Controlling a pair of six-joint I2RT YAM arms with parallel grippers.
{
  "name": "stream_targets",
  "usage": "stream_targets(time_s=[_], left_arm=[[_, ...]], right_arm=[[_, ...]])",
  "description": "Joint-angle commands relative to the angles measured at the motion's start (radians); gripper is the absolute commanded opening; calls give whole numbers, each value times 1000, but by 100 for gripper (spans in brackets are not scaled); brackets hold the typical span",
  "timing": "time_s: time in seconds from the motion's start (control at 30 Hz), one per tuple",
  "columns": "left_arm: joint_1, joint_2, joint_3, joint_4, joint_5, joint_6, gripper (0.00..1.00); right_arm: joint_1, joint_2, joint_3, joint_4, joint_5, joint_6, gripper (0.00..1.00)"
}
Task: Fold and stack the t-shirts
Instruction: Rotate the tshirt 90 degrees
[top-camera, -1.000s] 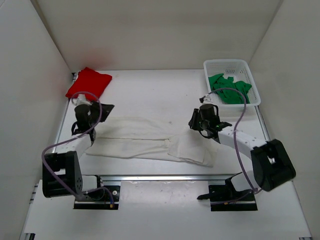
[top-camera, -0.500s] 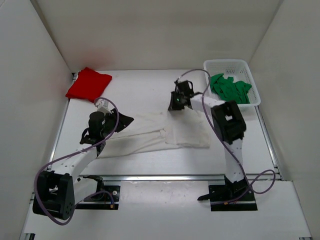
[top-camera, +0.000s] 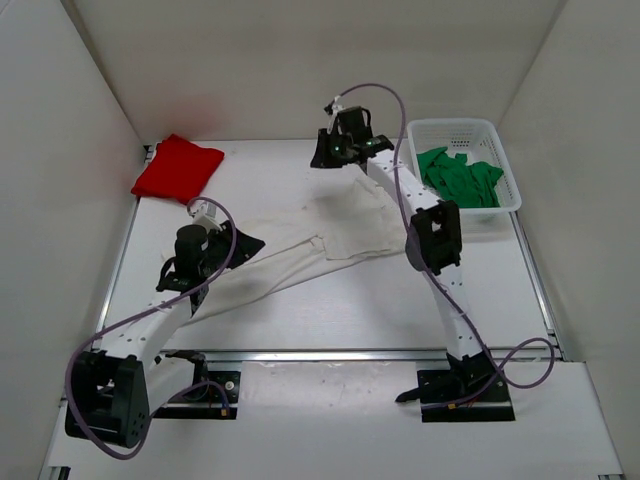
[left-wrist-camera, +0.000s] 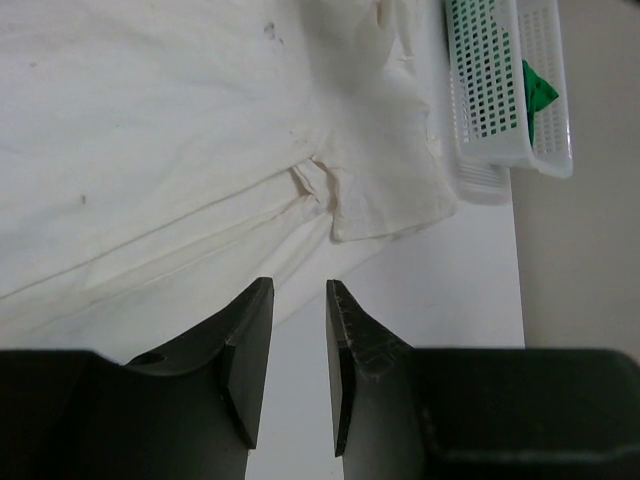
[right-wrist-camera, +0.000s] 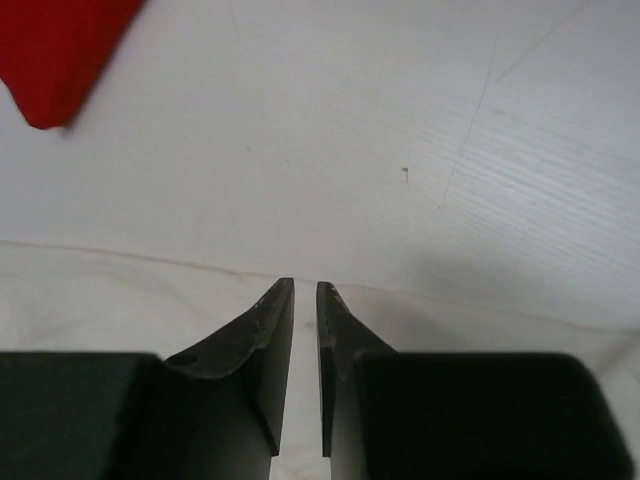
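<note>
Lying 8 to 2 o'clock, the off-white shirt (top-camera: 345, 225) runs between left pincer (left-wrist-camera: 298, 300), part-open and empty, and right pincer (right-wrist-camera: 305, 292), nearly closed, hold unclear.

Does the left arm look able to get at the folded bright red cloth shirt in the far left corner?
Probably yes. The red shirt lies uncovered on the left arm's side, and the left gripper hovers open short of it, by the off-white cloth shirt, nothing between them.

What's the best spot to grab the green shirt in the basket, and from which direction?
Pinch a raised fold near the middle of the green shirt, coming from straight above: it lies crumpled inside the basket, whose walls block the sides.
</note>
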Motion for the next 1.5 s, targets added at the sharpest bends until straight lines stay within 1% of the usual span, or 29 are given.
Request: stream_targets(time_s=[0.0,0.07,0.1,0.13,0.17,0.2,0.23,0.27,0.3,0.4,0.47,0.53,0.6,0.7,0.73,0.83,0.9,0.93,1.0,1.03,1.1,1.13,1.2,1.23,1.3,1.37,1.4,1.43,1.47], left_arm=[[-32,12,31,30,-3,-8,39],[-52,27,31,49,-5,-22,39],[-64,23,28,47,-9,-22,39],[-78,24,22,56,-12,-23,39],[-79,9,17,66,-20,-19,39],[-88,9,13,66,-18,-20,39],[-90,6,5,67,-23,-19,39],[-101,3,5,63,-20,-17,39],[-105,6,6,67,-12,-14,39],[-142,22,16,66,-6,-5,39],[-171,23,8,73,-1,-6,39],[-185,27,-7,90,-4,-13,39],[-191,30,-20,99,-1,-23,39],[-190,30,-23,107,5,-22,39],[-190,29,-24,107,6,-25,39],[-182,29,-24,109,14,-23,39],[-171,26,-18,96,22,-14,39],[-165,26,-9,90,23,-8,39],[-159,15,-3,75,32,-5,40],[-156,13,3,79,32,-6,39],[-159,23,20,72,20,-6,40],[-156,32,31,67,22,0,39],[-156,55,43,64,32,-9,39],[-168,56,54,57,34,-9,40],[-173,59,57,52,29,-12,39],[-176,55,59,55,23,-19,39],[-176,52,62,56,28,-22,40],[-174,50,72,52,34,-23,39],[-171,40,79,44,26,-17,40]], right_arm=[[25,-299,-3,-116,99,-147,14],[37,-419,-198,-114,153,-178,8],[37,-540,-420,-38,170,-173,4],[31,-682,-690,109,170,-138,0],[16,-755,-820,185,161,-120,0],[-1,-880,-1037,296,133,-65,0],[-12,-966,-1197,358,119,-25,0],[-32,-1005,-1304,377,122,-14,0],[-35,-1048,-1346,367,127,-17,1],[-21,-1096,-1488,314,194,-20,0],[-53,-1136,-1614,360,193,18,0],[-79,-1150,-1670,395,165,37,0],[-87,-1139,-1685,411,197,42,0],[-112,-1067,-1685,429,193,54,0],[-116,-1018,-1670,443,184,51,0],[-132,-877,-1583,472,199,51,0],[-142,-741,-1450,451,173,51,0],[-147,-711,-1416,448,173,51,0],[-158,-568,-1229,417,158,37,0],[-159,-537,-1169,405,148,35,0],[-176,-378,-894,330,125,14,0],[-178,-348,-827,272,112,-1,0],[-170,-241,-553,194,113,-23,0],[-162,-228,-457,137,121,-46,0],[-149,-222,-363,65,159,-67,2],[-133,-278,-389,29,176,-89,4],[-121,-350,-463,56,187,-102,5],[-103,-436,-578,107,185,-103,7],[-90,-478,-645,136,178,-100,8]])
